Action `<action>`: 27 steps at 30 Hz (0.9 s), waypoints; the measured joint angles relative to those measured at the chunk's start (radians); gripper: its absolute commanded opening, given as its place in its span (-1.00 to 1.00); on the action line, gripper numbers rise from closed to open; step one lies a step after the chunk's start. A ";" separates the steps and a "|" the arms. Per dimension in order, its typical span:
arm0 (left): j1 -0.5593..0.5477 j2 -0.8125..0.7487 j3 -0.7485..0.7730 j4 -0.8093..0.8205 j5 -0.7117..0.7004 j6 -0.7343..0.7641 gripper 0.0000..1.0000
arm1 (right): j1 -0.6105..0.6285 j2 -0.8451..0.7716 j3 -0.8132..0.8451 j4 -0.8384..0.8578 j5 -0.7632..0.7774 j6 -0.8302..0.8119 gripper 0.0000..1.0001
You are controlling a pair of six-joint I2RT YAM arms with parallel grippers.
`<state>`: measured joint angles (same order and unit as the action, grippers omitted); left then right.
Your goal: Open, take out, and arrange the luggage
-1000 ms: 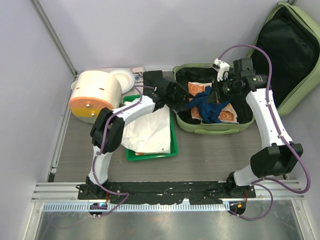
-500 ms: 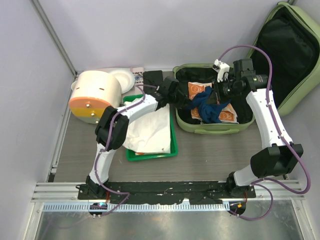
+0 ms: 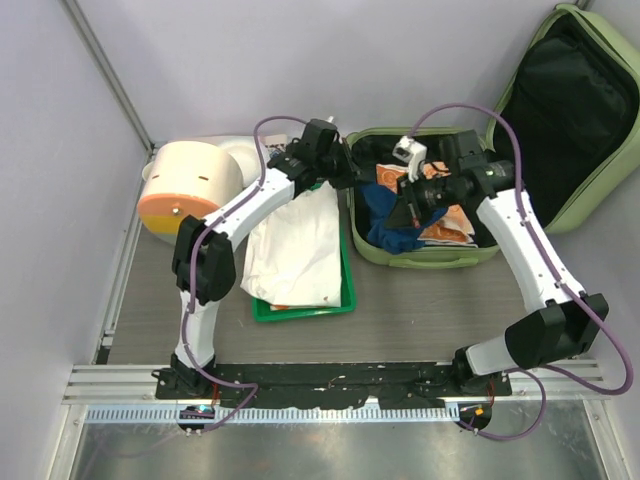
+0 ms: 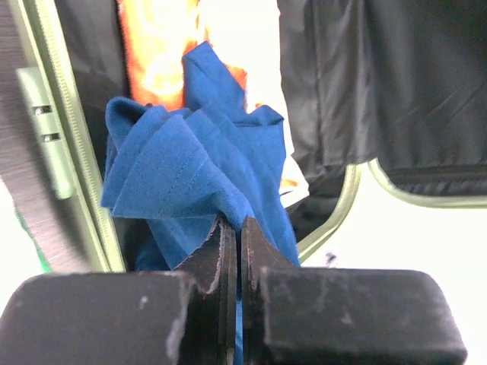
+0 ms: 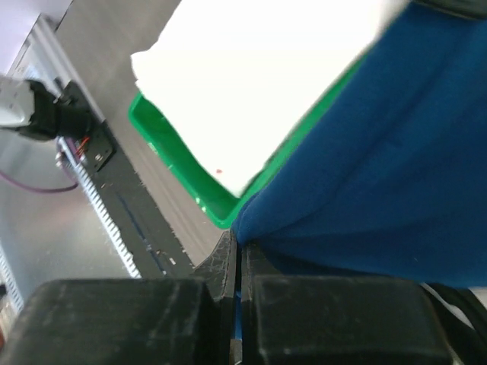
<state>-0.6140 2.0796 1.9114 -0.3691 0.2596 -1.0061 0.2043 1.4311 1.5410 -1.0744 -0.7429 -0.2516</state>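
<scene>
The pale green luggage (image 3: 420,256) lies open at the back of the table, and its black-lined lid (image 3: 585,110) leans against the right wall. A blue cloth (image 3: 386,232) is bunched up in the left half of the case. My left gripper (image 3: 351,178) reaches in over the left rim and is shut on a fold of that cloth (image 4: 198,167), the jaws pressed together (image 4: 240,228). Coming from the right, my right gripper (image 3: 405,206) is shut on another part of the same cloth (image 5: 380,152), with blue fabric pinched between its fingers (image 5: 237,239).
Orange-and-white packets (image 3: 447,224) lie on the luggage's black lining. A bright green tray (image 3: 300,307) holding a white cloth (image 3: 295,250) sits left of the case. A cream-and-orange round container (image 3: 190,190) stands at the back left. Walls close in on the left, back and right.
My left gripper has gone from open to shut on the blue cloth at the case's left rim. The right gripper has carried the cloth leftward and slightly nearer.
</scene>
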 measured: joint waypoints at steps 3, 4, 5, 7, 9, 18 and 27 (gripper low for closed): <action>0.005 -0.034 -0.018 -0.048 0.011 0.134 -1.00 | 0.107 0.000 -0.053 0.065 -0.013 0.036 -0.98; 0.008 -0.050 -0.034 -0.074 0.012 0.201 -1.00 | 0.133 0.000 -0.066 0.084 -0.015 0.046 -0.99; 0.010 -0.060 -0.041 -0.095 0.013 0.243 -1.00 | 0.174 0.002 -0.076 0.111 -0.015 0.066 -0.98; 0.017 -0.079 -0.044 -0.156 0.009 0.346 -1.00 | 0.231 0.007 -0.088 0.166 -0.011 0.102 -0.99; 0.030 -0.098 -0.046 -0.196 0.009 0.426 -1.00 | 0.275 0.021 -0.094 0.221 -0.008 0.138 -0.98; 0.212 -0.213 -0.127 -0.298 0.087 0.635 -1.00 | 0.447 0.165 -0.092 0.426 0.023 0.250 -0.99; 0.301 -0.212 -0.154 -0.380 0.110 0.756 -1.00 | 0.558 0.352 -0.035 0.559 0.064 0.342 -0.99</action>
<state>-0.3134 1.8675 1.7573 -0.7490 0.3698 -0.2504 0.7628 1.7828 1.5059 -0.5152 -0.6792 0.0906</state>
